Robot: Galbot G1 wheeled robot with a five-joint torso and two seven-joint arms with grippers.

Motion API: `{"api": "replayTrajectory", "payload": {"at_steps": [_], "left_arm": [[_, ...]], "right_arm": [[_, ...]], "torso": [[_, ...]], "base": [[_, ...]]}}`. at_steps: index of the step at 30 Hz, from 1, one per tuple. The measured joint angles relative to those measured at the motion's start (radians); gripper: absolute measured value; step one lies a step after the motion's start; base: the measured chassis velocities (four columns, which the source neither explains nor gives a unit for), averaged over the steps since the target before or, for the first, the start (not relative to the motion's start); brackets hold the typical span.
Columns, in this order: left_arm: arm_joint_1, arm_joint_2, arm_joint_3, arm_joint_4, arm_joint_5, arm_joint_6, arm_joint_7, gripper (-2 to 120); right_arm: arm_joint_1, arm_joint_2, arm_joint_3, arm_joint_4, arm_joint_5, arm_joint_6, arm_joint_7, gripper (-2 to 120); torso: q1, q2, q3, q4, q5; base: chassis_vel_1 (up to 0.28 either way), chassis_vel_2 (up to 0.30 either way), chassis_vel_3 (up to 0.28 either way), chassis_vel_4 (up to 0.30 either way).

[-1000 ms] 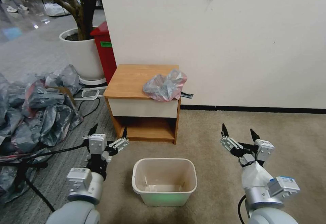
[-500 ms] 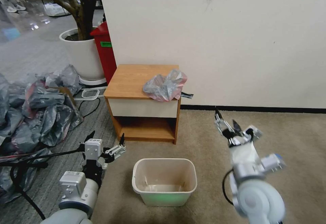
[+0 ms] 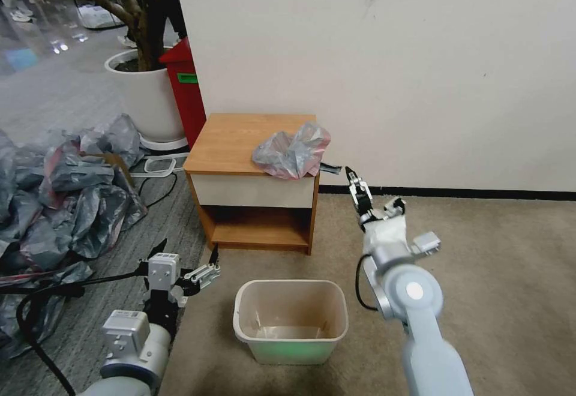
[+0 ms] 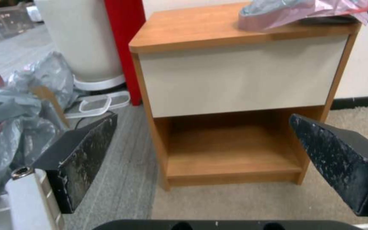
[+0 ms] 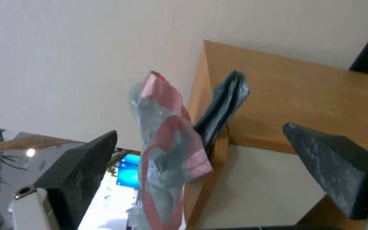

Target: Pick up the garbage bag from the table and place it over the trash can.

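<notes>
The garbage bag (image 3: 292, 153), crumpled grey plastic with a pink band, lies on the right front corner of the wooden table (image 3: 240, 138) and hangs slightly over its edge. My right gripper (image 3: 375, 195) is open just right of the table, a little below the bag and apart from it. In the right wrist view the bag (image 5: 167, 150) and the table's corner (image 5: 303, 95) sit between the spread fingers of that gripper (image 5: 200, 130). The beige trash can (image 3: 291, 348) stands on the carpet in front of the table. My left gripper (image 3: 187, 253) hangs open, low, left of the can.
A heap of grey and pink bags (image 3: 66, 192) covers the floor at left, with black cables beside it. A red bin (image 3: 186, 96) and a white plant pot (image 3: 147, 96) stand behind the table. A dark folded strip (image 3: 330, 168) sticks out past the table's right edge. The wall is close behind.
My right arm has swung forward and to the left, from beside the can up to the table's right side near the bag. The left arm has dropped back slightly.
</notes>
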Motion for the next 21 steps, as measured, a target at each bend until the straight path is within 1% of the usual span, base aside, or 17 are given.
{"api": "replayTrajectory", "payload": {"at_steps": [2, 6, 11, 14, 15, 18, 20, 21], "left_arm": [[0.001, -0.001, 0.000, 0.000, 0.000, -0.001, 0.000, 100], [0.003, -0.006, 0.001, 0.001, 0.002, -0.001, 0.001, 100], [0.004, -0.008, 0.002, 0.001, 0.003, -0.001, 0.002, 100], [0.002, -0.009, 0.003, 0.001, 0.003, -0.001, 0.002, 100], [0.002, -0.009, 0.003, 0.001, 0.003, -0.001, 0.002, 100], [-0.001, -0.011, 0.006, 0.001, 0.003, -0.001, 0.004, 100], [-0.001, -0.011, 0.007, 0.001, 0.004, -0.002, 0.004, 100], [-0.002, -0.012, 0.008, 0.002, 0.004, -0.002, 0.005, 100]], "right_arm": [[0.019, 0.004, -0.002, -0.017, 0.009, -0.001, 0.006, 99], [0.105, 0.017, -0.003, -0.077, 0.071, -0.003, 0.039, 99], [0.151, 0.030, 0.001, -0.111, 0.103, -0.002, 0.060, 99], [0.177, 0.032, 0.001, -0.142, 0.107, 0.003, 0.073, 93], [0.177, 0.032, 0.001, -0.142, 0.107, 0.003, 0.073, 93], [0.187, 0.032, 0.004, -0.158, 0.103, 0.005, 0.079, 87], [0.188, 0.032, 0.004, -0.159, 0.102, 0.005, 0.079, 86], [0.189, 0.033, 0.004, -0.164, 0.099, 0.006, 0.081, 84]], "torso": [[0.000, 0.000, 0.000, 0.0000, -0.0001], [0.000, 0.000, 0.000, 0.0001, 0.0000], [0.000, 0.000, 0.000, 0.0001, -0.0001], [0.000, 0.000, 0.000, 0.0001, 0.0000], [0.000, 0.000, 0.000, 0.0001, 0.0000], [0.000, 0.000, 0.000, 0.0000, 0.0000], [0.000, 0.000, 0.000, 0.0001, 0.0000], [0.000, 0.000, 0.000, 0.0001, 0.0000]], "base": [[0.000, 0.000, 0.000, 0.000], [0.000, 0.000, 0.000, 0.000], [0.000, 0.000, 0.000, 0.000], [0.000, 0.000, 0.000, 0.000], [0.000, 0.000, 0.000, 0.000], [0.000, 0.000, 0.000, 0.000], [0.000, 0.000, 0.000, 0.000], [0.000, 0.000, 0.000, 0.000]]}}
